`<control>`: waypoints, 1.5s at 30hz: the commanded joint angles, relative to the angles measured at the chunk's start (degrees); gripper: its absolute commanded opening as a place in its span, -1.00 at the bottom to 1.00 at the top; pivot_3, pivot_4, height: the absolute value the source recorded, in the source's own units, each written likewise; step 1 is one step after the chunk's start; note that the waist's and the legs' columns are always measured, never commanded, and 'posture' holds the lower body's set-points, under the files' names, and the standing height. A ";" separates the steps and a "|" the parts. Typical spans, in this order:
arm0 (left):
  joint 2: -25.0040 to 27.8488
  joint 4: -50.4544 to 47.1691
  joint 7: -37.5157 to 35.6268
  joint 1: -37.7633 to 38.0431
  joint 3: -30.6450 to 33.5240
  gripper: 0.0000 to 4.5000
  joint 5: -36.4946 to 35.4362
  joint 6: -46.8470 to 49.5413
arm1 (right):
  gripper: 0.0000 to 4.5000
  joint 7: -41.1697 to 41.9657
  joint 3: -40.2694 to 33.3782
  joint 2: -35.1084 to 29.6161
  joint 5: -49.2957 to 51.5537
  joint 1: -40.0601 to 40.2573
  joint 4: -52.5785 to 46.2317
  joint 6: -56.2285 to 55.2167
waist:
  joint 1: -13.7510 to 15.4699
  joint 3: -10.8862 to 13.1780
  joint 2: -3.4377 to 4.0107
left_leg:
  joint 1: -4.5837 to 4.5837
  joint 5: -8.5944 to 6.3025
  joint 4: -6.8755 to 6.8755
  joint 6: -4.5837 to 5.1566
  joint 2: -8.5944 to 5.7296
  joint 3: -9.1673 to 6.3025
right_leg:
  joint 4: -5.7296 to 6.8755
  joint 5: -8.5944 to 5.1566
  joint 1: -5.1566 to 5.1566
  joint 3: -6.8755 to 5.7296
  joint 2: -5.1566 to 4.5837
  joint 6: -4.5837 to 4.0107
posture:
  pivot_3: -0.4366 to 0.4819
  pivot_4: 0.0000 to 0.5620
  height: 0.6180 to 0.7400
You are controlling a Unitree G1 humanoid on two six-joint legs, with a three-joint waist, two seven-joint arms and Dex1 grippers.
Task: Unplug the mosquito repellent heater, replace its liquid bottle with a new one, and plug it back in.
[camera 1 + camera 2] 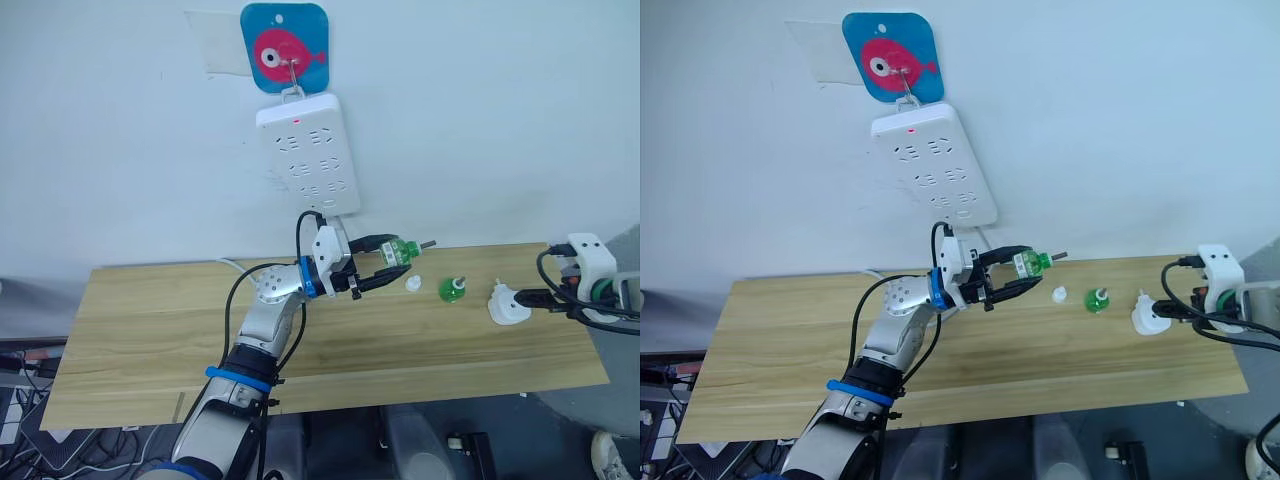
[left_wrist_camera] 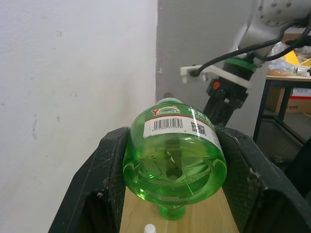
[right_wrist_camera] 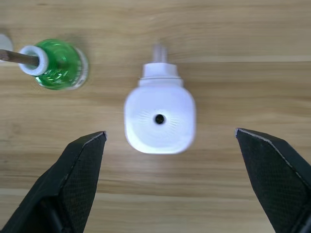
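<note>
My left gripper point(image 1: 393, 263) is shut on a green liquid bottle point(image 2: 175, 155) and holds it on its side above the table, just below the power strip point(image 1: 307, 150), with its wick pointing right. A second green bottle point(image 1: 452, 291) stands on the table with its wick up. Right of it lies the white mosquito repellent heater point(image 3: 159, 119), unplugged, on the wood. My right gripper point(image 3: 170, 134) hangs open over the heater, one finger on each side and neither touching it.
A tiny white cap point(image 1: 413, 284) lies between the held bottle and the standing one. The power strip hangs from a blue fish-print hook point(image 1: 285, 48) on the white wall. The wooden table point(image 1: 150, 320) stretches bare to the left; its right edge is close to the heater.
</note>
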 commanded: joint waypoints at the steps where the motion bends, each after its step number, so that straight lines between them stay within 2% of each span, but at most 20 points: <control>1: -0.23 -3.12 0.33 0.36 -0.36 0.02 -0.38 -0.20 | 0.98 2.84 0.82 0.53 -4.81 -2.08 1.27 0.93 | 0.13 0.00 0.00 | -0.01 0.00 0.00 0.00 0.00 0.00 | -0.01 0.00 0.00 0.00 -0.01 0.00 | -0.21 0.08 1.00; 21: 0.89 -5.91 0.99 1.45 -0.69 0.02 -0.25 1.93 | 0.98 13.76 4.32 8.38 -22.36 -9.87 16.25 -1.61 | 0.49 0.09 0.01 | -0.01 -0.03 -0.01 0.06 0.01 0.01 | -0.01 0.00 -0.02 0.02 -0.02 0.00 | -0.15 0.16 1.00; 45: 1.76 -8.28 1.29 2.44 -0.81 0.02 -0.15 3.75 | 0.98 20.00 4.97 13.49 -32.66 -10.80 22.86 -7.56 | 1.29 0.47 -0.03 | -0.01 -0.05 -0.02 0.09 0.00 0.01 | -0.07 0.00 -0.02 0.03 -0.04 0.00 | -0.10 0.23 1.00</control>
